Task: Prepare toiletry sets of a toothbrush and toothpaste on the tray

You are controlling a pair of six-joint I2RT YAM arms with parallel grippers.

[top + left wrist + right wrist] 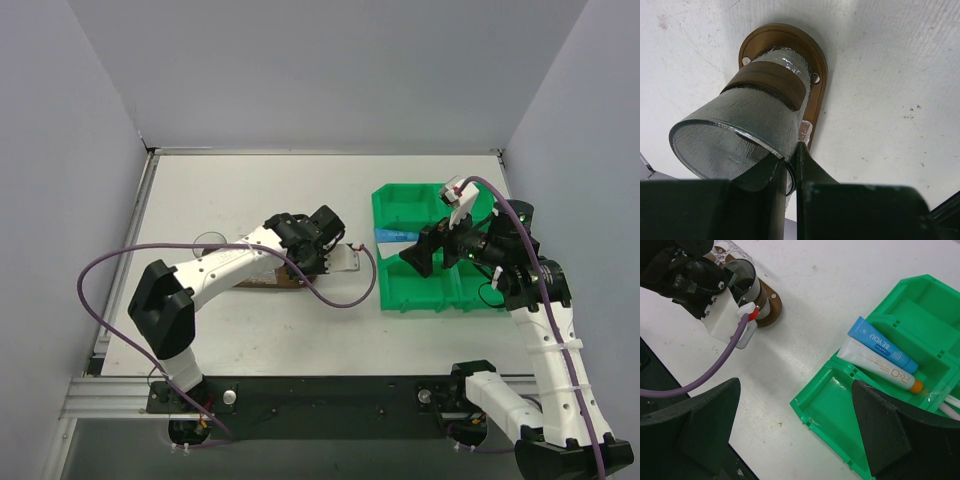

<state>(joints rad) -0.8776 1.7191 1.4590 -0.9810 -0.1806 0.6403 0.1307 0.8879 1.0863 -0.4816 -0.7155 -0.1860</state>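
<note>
The right hand (796, 385) hangs with its two dark fingers spread wide and nothing between them, over the near part of the green plastic sectioned bin (827, 405). Just beyond it, in the next compartment, lie two flat toothpaste tubes, a blue one and a white one with a small orange cap. They are set slantwise across the compartment.

Each tube looks light and soft. A squeeze tube gives under pressure and its glossy skin could slip. I judge a gentle pinch across the narrow width the safest hold, near mid-length or toward the firmer shoulder by the cap. The flat crimped end would probably just bend. The tubes lie with their flat ends up on the bin's rim and close to a divider wall, so the fingers need room on both sides.

The slim pale toothbrush (951, 401) barely shows at the edge of the right wrist view, partly behind a finger. It should be stiff, light and apt to roll, and is best taken across the middle of its handle.

Across the white bench (805, 315), the left hand (788, 157) is closed on the rim of a clear, rough-textured cup (755, 115) with a brown band, one finger inside and one outside. The cup is over the dark brown wooden oval tray (817, 55); whether it rests on it I cannot tell. No tube or brush shows on the part of the tray in view.
</note>
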